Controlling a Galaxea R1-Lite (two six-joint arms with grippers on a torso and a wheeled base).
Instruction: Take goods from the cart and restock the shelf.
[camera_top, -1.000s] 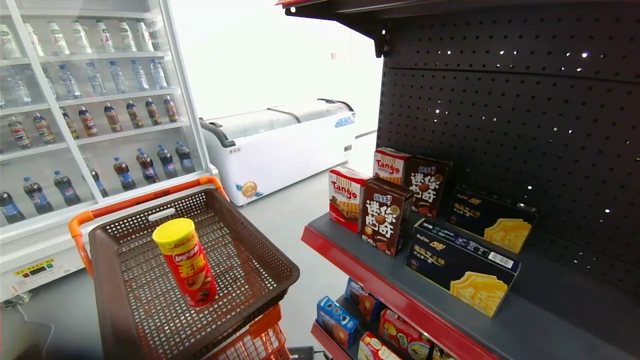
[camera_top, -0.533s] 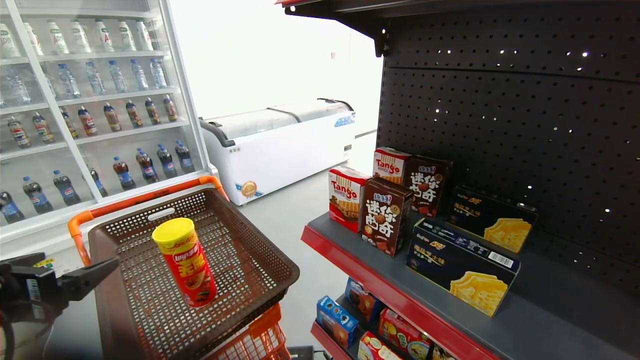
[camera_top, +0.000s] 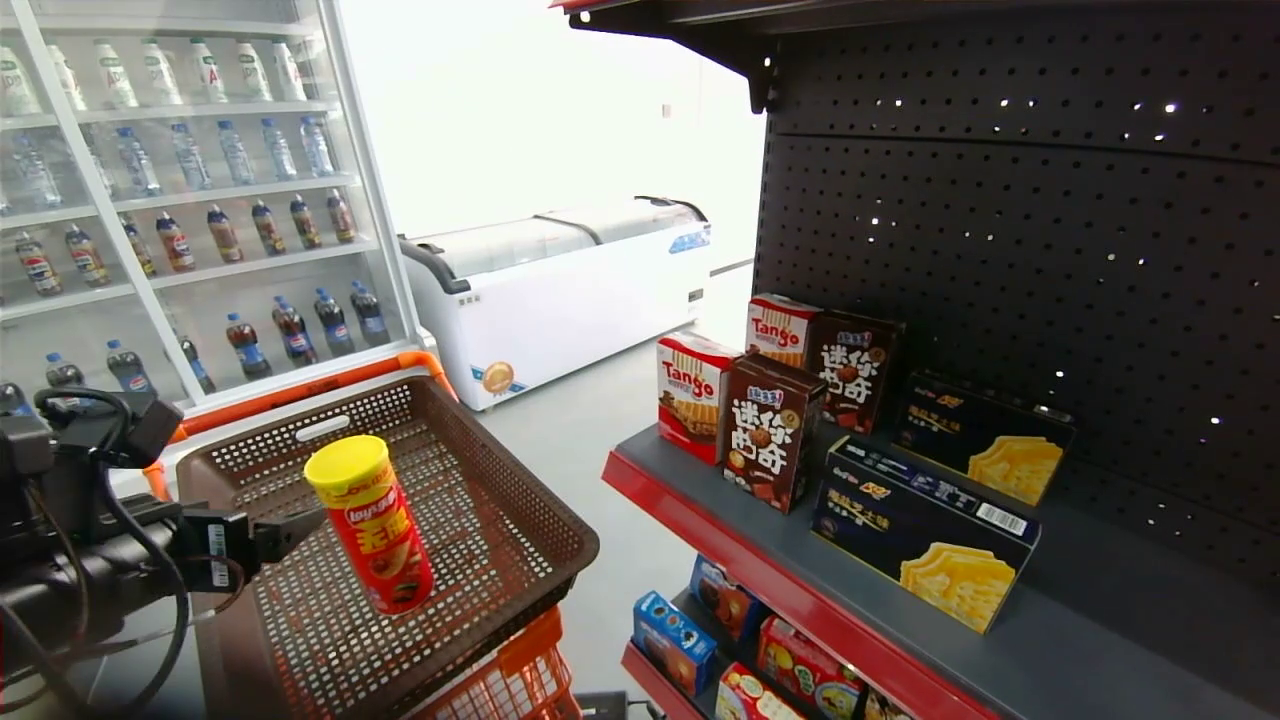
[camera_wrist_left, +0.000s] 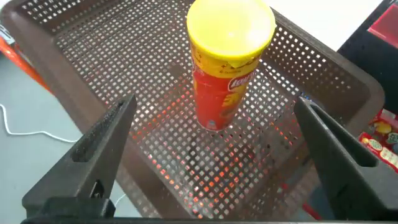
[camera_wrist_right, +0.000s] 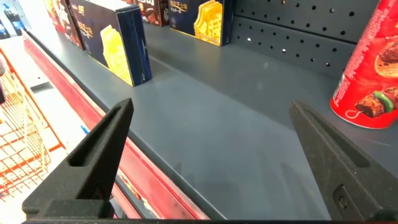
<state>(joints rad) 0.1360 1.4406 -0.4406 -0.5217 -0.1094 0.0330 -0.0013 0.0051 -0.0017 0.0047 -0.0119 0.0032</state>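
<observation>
Can (camera_top: 372, 525), cylindrical, yellow-lidded, upright in perforated plastic basket (camera_top: 520, 480); left hand (camera_wrist_left: 214, 104) and right hand (camera_wrist_right: 211, 107) both spread.

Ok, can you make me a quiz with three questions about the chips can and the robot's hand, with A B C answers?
1. Where does the chips can stand?
A) in the cart basket
B) on the shelf
C) on the floor

2. What colour is its lid?
A) blue
B) yellow
C) green

3. How is the left gripper?
A) shut on the can
B) open
C) shut, empty

Answers:
1 A, it stands upright on the basket's mesh floor.
2 B, the top is bright yellow.
3 B, its jaws stand wide apart and do not touch the can.
</observation>
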